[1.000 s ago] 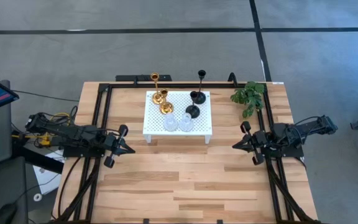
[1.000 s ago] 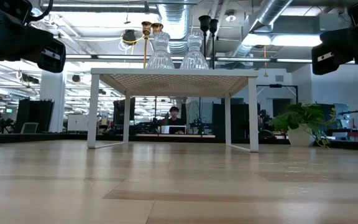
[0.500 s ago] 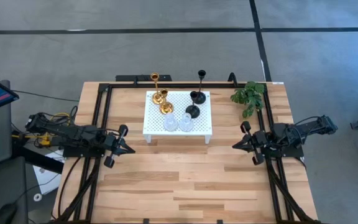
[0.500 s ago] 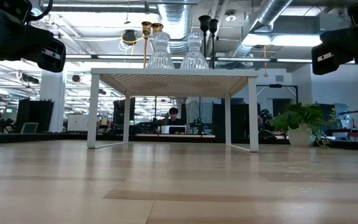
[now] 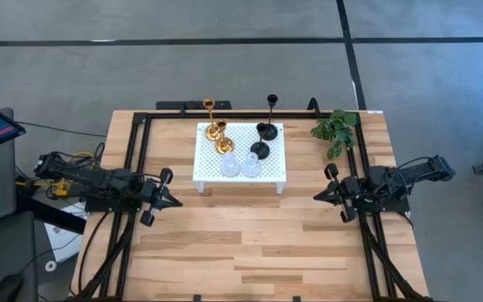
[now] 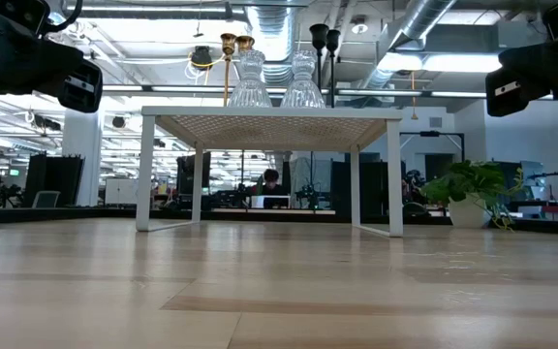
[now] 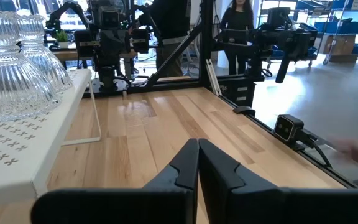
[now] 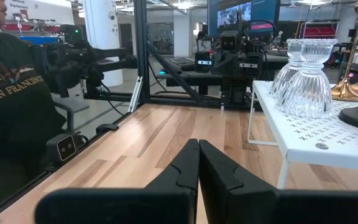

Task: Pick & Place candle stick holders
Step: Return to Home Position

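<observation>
From the high view, all six candle stick holders stood on the white platform (image 5: 271,168) near the back middle of the table (image 5: 250,243). The two gold holders (image 5: 220,138) were on its left side and the two black holders (image 5: 263,141) on its right. The two glass holders (image 5: 240,166) were side by side at the front edge. Every stem pointed straight up. The left gripper (image 5: 177,201) sat low near the left side of the table and the right gripper (image 5: 315,197) near the right side. Both pointed in toward the middle, and both were well apart from the platform. The platform was between them and a bit farther back, so neither arm was clearly nearer. The left one was on the gold side and the right one on the black side, with a green plant (image 5: 335,130) behind it. From the low view, the holders stood on top of the platform, glass in front and the thin stems behind. A dark arm hung high at each side, far from them. From the left wrist view, the left gripper's two fingers (image 7: 182,171) were pressed together with nothing between them, and the glass holders (image 7: 8,74) stood off to one side on the platform. From the right wrist view, the right gripper's fingers (image 8: 182,171) were also pressed together and held nothing. The glass, gold and black holders stood off to its side, and a person (image 8: 11,106) in a dark shirt was beside the table. I think nothing was left to pick up, so the arms only needed to rest.
</observation>
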